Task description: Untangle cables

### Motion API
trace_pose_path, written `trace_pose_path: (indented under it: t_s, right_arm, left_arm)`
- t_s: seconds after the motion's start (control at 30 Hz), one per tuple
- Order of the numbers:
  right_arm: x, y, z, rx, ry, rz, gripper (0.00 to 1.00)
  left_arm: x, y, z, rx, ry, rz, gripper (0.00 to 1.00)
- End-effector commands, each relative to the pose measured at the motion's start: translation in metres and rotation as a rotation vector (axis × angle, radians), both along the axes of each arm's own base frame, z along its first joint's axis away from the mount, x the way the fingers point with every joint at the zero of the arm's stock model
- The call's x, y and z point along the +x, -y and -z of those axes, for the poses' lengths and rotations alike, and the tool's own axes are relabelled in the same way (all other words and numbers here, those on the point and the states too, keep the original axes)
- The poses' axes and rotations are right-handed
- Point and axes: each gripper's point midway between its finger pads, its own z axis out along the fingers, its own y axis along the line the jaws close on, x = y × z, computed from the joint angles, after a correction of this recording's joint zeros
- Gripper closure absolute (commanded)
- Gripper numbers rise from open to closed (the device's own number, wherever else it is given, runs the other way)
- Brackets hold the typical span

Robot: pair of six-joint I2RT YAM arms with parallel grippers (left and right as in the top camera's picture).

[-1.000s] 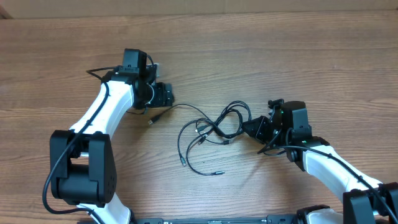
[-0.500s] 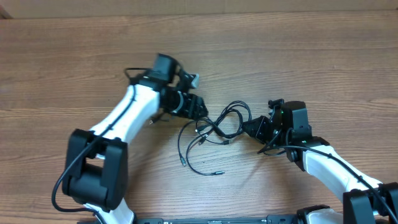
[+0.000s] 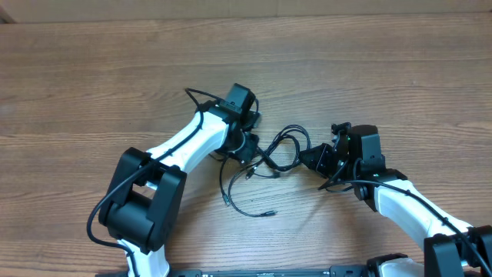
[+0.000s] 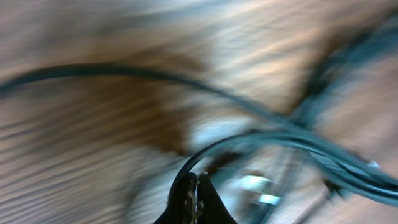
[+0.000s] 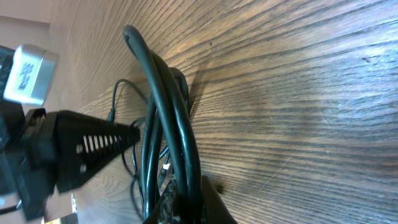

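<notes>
The cables (image 3: 274, 153) lie as a knotted bundle of thin black cords mid-table, with loose ends trailing toward the front. My right gripper (image 3: 308, 159) is shut on the looped strands at the bundle's right side; in the right wrist view the cables (image 5: 166, 106) run straight into its closed jaws (image 5: 188, 200). My left gripper (image 3: 249, 145) sits at the bundle's left edge. In the blurred left wrist view its jaws (image 4: 196, 179) are pressed together, and a cable strand (image 4: 261, 138) arcs away from just beside their tips, not visibly pinched.
Two loose plug ends (image 3: 269, 213) (image 3: 225, 200) rest on the wooden table (image 3: 384, 77) in front of the bundle. The left arm's black finger housing (image 5: 87, 149) shows close by in the right wrist view.
The left arm moved a short way frontward and right to the bundle's left edge, and its jaws closed on the way. The right arm and its grip stayed put.
</notes>
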Motion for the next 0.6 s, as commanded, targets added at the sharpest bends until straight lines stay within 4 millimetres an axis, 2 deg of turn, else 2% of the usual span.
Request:
trace_pose_path:
  t_s: [0.0,0.1,0.17,0.3,0.37,0.43,0.5,0.53,0.57]
  right_arm:
    - [-0.002,-0.002,-0.002,0.017,-0.002,-0.012,0.96]
    - [-0.005,-0.002,0.0,0.013,-0.022,-0.012,0.93]
    - [-0.006,-0.002,0.001,0.012,-0.03,-0.012,0.8]
    - [-0.006,-0.001,0.002,0.011,-0.031,-0.012,0.74]
    - [-0.006,-0.001,0.002,0.011,-0.031,-0.011,0.65]
    - [-0.007,-0.002,0.001,0.016,-0.032,-0.015,0.47]
    - [-0.009,-0.006,-0.002,0.042,-0.039,-0.033,0.3]
    - [-0.01,-0.007,-0.003,0.053,-0.048,-0.034,0.09]
    - [-0.012,-0.008,-0.003,0.059,-0.072,-0.025,0.0]
  left_arm:
    - [0.035,-0.056,-0.017,0.211,0.141,-0.182,0.96]
    - [0.039,-0.078,-0.019,0.261,0.147,-0.26,0.96]
    - [0.041,-0.088,-0.019,0.264,0.139,-0.288,0.96]
    - [0.045,-0.105,-0.019,0.268,0.131,-0.339,0.96]
    - [0.047,-0.115,-0.019,0.266,0.127,-0.392,0.96]
    - [0.048,-0.123,-0.019,0.258,0.116,-0.43,0.96]
    - [0.047,-0.121,-0.017,0.211,0.09,-0.429,0.92]
    - [0.046,-0.115,-0.016,0.165,0.072,-0.408,0.89]
    - [0.045,-0.107,-0.016,0.11,0.053,-0.373,0.85]
